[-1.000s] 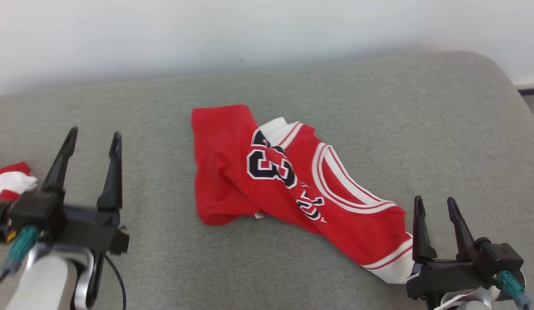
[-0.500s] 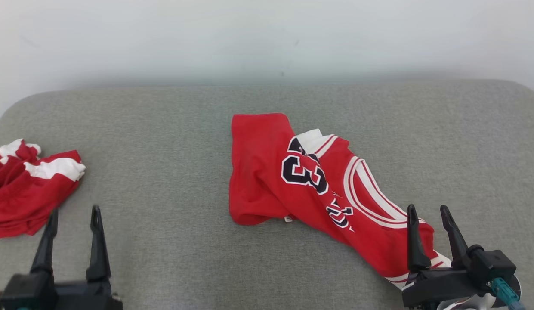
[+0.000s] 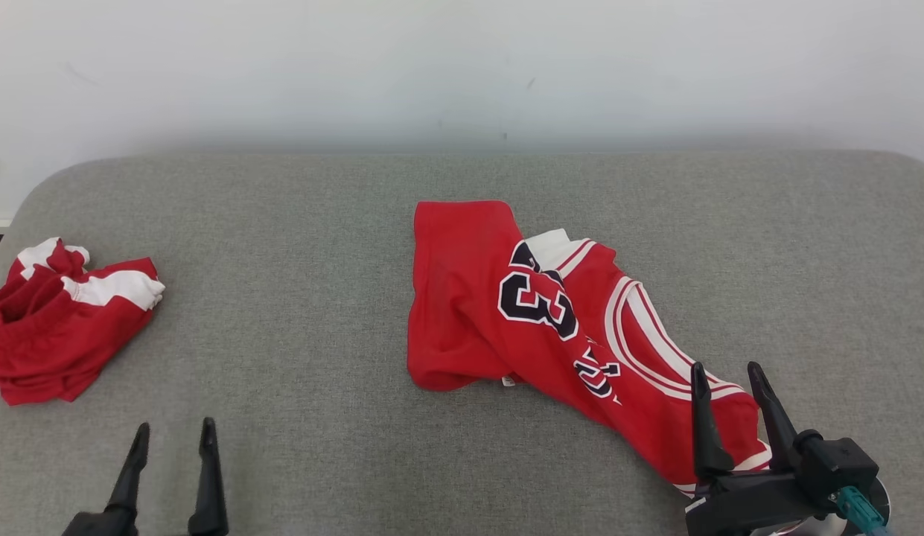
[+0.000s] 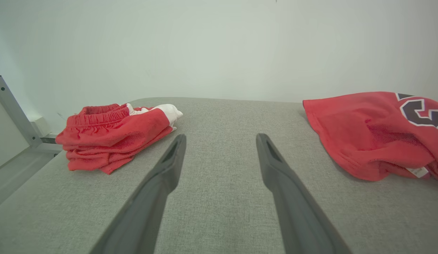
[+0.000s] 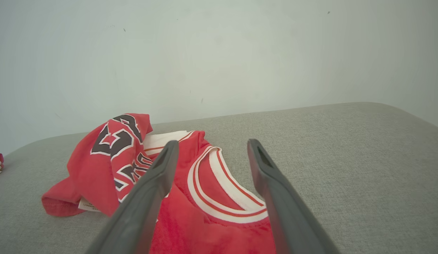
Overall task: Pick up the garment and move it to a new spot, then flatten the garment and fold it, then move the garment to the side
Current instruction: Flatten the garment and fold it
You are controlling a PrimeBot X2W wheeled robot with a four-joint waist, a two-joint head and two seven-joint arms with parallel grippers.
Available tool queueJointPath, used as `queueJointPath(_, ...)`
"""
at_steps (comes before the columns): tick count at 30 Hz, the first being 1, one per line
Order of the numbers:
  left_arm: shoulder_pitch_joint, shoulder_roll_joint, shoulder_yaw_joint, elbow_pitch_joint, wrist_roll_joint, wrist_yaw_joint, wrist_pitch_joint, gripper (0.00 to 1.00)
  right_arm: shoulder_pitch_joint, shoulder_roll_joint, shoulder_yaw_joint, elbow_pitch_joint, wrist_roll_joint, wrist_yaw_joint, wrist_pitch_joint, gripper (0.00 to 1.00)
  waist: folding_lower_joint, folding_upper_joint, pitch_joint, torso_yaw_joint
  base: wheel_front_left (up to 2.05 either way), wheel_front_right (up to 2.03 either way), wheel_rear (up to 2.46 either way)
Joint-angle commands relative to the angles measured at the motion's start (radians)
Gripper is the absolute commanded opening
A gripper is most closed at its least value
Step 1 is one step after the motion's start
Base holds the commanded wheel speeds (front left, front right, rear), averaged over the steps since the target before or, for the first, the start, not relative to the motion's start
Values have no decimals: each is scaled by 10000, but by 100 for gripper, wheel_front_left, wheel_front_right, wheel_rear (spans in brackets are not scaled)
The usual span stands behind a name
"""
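Hovering over jersey, right end effector gaped empty, left end effector too; pinching white trim looked safest pickup.

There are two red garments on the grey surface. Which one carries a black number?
The jersey lying near the right gripper, with white-trimmed openings. The red shorts at the left edge are bundled and show no number.

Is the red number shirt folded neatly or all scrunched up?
Scrunched up. The jersey lies twisted on the grey surface, its number creased and edges uneven.
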Motion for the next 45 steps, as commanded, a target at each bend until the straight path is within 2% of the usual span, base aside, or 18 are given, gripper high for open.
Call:
queueJointPath(1, -228, -138, -40, 69, 161, -137, -33, 100, 30, 29, 35, -7, -75, -23, -3, 100, 1, 0, 23, -39, 0, 0, 0)
queueJointPath(6, -992, -244, -607, 536, 272, -407, -33, 100, -113, 29, 127, -34, -150, -23, -3, 100, 1, 0, 162, -258, 0, 0, 0)
queueJointPath(12, -1963, -251, -1367, 1203, 189, -509, -31, 100, -270, 27, 246, -12, -164, -23, -3, 100, 1, 0, 413, -731, 0, 0, 0)
queueJointPath(16, -2684, -18, -2495, 2098, -59, -487, -33, 100, -402, 27, 274, -33, -122, -23, -3, 100, 1, 0, 743, -1316, 0, 0, 0)
queueJointPath(20, -3062, 174, -3201, 2778, -327, -490, -33, 100, -468, 30, 268, -67, -35, -23, -3, 100, 1, 0, 968, -1728, 0, 0, 0)
queueJointPath(31, -3872, 320, -4002, 4530, -727, -491, -33, 100, -570, 29, 355, -141, 40, -23, -3, 100, 1, 0, 1331, -2352, 0, 0, 0)
queueJointPath(32, -3981, 301, -4050, 4679, -746, -492, -33, 56, -573, 29, 342, -152, 35, -23, -3, 100, 1, 0, 1349, -2356, 0, 0, 0)
queueJointPath(33, -4084, 248, -4161, 4803, -822, -492, -33, 0, -562, 30, 325, -162, 19, -23, -3, 100, 1, 0, 1356, -2347, 0, 0, 0)
queueJointPath(38, -4334, 174, -4084, 4750, -927, -491, -33, 0, -392, 29, 211, -204, -48, -23, -3, 100, 1, 0, 1252, -2061, 0, 0, 0)
queueJointPath(45, -3362, 282, -4039, 2970, -563, -491, -33, 0, -149, 29, 132, -67, 67, -23, -3, 100, 1, 0, 715, -1247, 0, 0, 0)
